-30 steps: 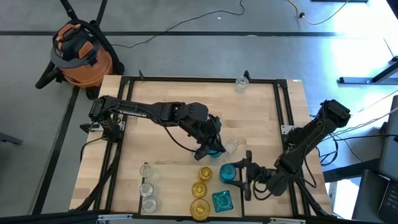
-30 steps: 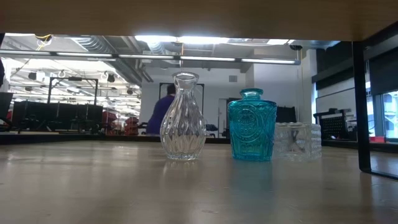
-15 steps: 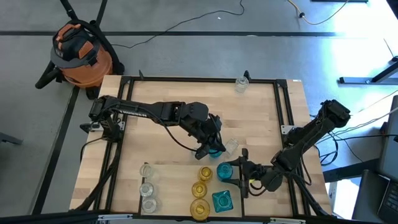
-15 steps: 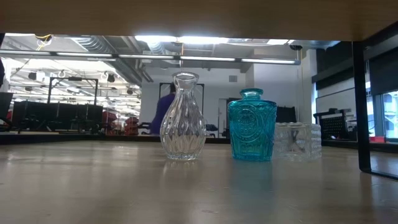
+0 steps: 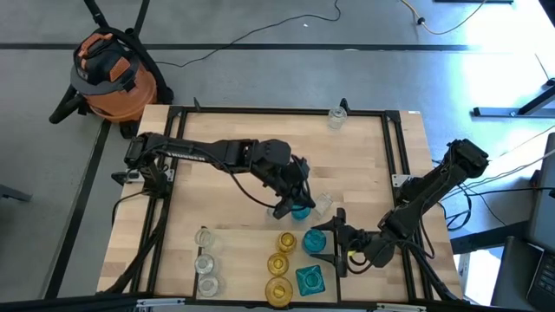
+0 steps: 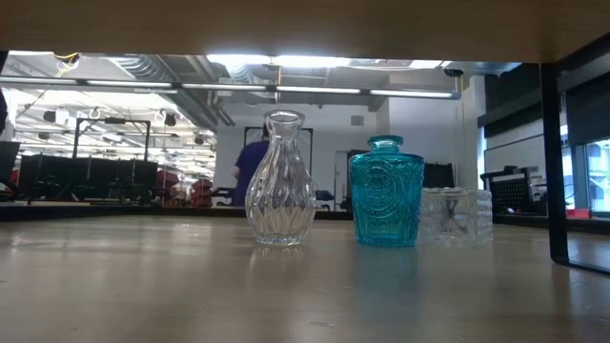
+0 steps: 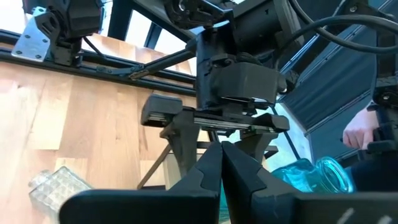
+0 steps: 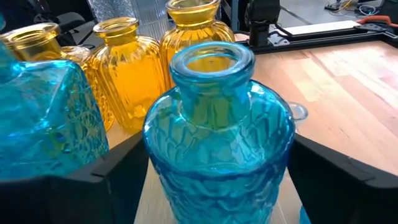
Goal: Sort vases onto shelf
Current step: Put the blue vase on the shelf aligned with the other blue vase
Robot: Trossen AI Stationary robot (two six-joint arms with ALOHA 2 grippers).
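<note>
A crackle pattern is seen on the teal vase (image 8: 217,143); ribbing is seen on the amber vases (image 8: 127,71).

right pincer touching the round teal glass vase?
Apart. The right wrist view shows the round teal glass vase between the right pincer's open fingers, with a gap on each side.

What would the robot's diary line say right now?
right gripper: open around round teal vase on shelf | left gripper: shut, over another teal vase | amber vases alongside
</note>
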